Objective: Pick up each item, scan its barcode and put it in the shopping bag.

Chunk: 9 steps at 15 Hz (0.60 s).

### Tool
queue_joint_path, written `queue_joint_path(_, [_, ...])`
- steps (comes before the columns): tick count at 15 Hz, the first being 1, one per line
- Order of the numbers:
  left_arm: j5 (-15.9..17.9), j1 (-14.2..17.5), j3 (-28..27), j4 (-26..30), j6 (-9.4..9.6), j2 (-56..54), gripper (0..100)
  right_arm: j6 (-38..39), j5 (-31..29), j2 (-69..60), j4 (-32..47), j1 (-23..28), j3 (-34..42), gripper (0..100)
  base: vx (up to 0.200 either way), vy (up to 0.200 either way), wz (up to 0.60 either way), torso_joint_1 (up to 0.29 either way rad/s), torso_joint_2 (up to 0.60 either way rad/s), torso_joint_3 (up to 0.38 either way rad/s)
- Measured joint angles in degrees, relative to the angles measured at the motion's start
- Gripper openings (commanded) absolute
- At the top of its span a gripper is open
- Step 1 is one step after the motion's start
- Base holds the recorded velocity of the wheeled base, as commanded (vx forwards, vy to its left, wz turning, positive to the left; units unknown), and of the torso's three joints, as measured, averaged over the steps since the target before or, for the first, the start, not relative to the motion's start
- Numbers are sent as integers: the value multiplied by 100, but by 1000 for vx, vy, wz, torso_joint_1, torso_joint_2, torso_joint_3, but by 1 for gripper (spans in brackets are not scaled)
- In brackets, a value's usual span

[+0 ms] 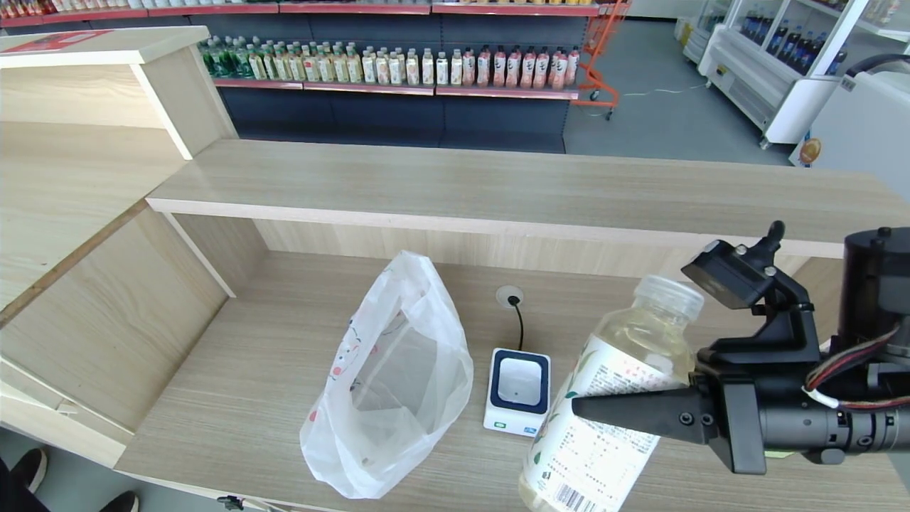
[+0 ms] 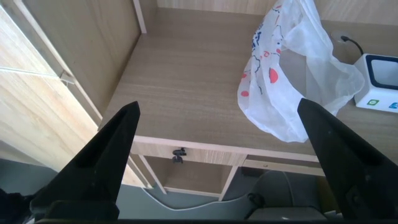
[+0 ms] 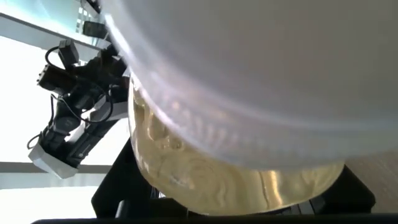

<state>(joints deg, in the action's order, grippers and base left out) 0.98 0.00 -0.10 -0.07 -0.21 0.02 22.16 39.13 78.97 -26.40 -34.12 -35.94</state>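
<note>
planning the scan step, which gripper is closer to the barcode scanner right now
Right. The right gripper, shut on the bottle, is just right of the scanner. The left gripper, jaws open, hovers at the counter front-left edge, the shopping bag between it and the scanner.

bottle [image 1: 617, 370] label print too small, unreadable

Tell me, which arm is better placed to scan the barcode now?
Right. The right gripper has jaws shut on the bottle beside the scanner; the left gripper, jaws open and empty, sits beyond the shopping bag.
</note>
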Motion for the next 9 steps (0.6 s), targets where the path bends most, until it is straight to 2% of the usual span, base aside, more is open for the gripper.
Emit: queue_joint_path(9, [0,0,0,0,-4,0,100,-20,-40,-107,5,-134,41,0,0,0,0,0,0,0])
